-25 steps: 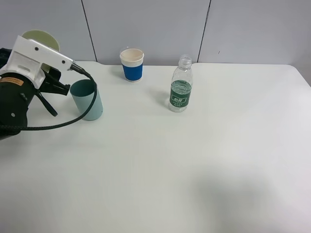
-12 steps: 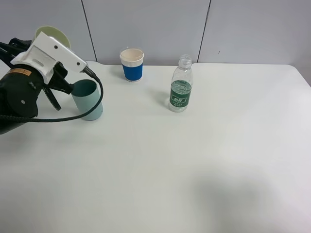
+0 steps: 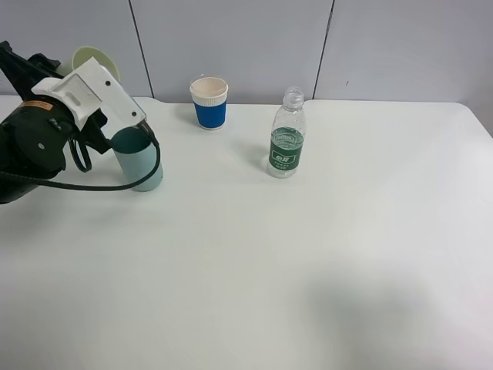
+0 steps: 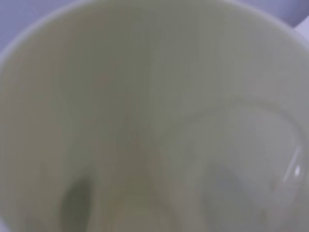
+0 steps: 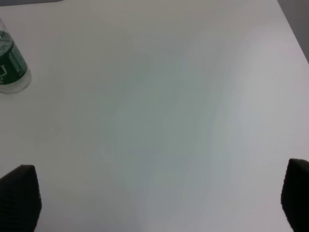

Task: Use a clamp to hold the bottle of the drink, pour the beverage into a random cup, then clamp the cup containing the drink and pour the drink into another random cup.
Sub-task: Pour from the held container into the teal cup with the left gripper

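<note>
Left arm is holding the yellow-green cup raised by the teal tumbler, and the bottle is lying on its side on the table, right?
No. The bottle stands upright on the table, not on its side, as the exterior high view shows. The left arm does hold the yellow-green cup raised by the teal tumbler.

text: none legible; bottle (image 3: pixel 286 146) label: white marks, too small; arm sticker (image 3: pixel 35 105): blurred

Free table (image 3: pixel 370 254) right of bottle (image 3: pixel 286 146)
</note>
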Action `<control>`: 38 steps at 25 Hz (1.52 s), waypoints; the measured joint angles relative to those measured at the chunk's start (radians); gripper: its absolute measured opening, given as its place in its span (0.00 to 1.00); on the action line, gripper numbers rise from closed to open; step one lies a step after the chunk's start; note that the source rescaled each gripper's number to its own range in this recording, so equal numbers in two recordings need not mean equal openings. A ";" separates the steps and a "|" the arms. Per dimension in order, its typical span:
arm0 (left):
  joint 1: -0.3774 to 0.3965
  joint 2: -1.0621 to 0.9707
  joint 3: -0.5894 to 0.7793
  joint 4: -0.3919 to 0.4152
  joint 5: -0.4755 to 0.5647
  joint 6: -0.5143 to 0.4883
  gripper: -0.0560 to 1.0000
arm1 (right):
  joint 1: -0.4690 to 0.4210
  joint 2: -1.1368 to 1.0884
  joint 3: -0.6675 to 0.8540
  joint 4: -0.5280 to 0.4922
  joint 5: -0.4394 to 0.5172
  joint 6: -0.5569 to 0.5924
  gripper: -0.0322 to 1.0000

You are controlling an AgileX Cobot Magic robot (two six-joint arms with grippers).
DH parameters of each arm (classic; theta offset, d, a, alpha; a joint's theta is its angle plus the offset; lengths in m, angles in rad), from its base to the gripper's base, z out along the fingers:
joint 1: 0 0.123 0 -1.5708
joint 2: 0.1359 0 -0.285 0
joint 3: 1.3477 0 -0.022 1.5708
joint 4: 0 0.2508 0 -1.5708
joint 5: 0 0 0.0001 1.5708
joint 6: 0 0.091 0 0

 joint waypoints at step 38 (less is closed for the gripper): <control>0.000 0.000 0.000 -0.044 -0.009 0.244 0.10 | 0.000 0.000 0.000 0.000 0.000 0.000 1.00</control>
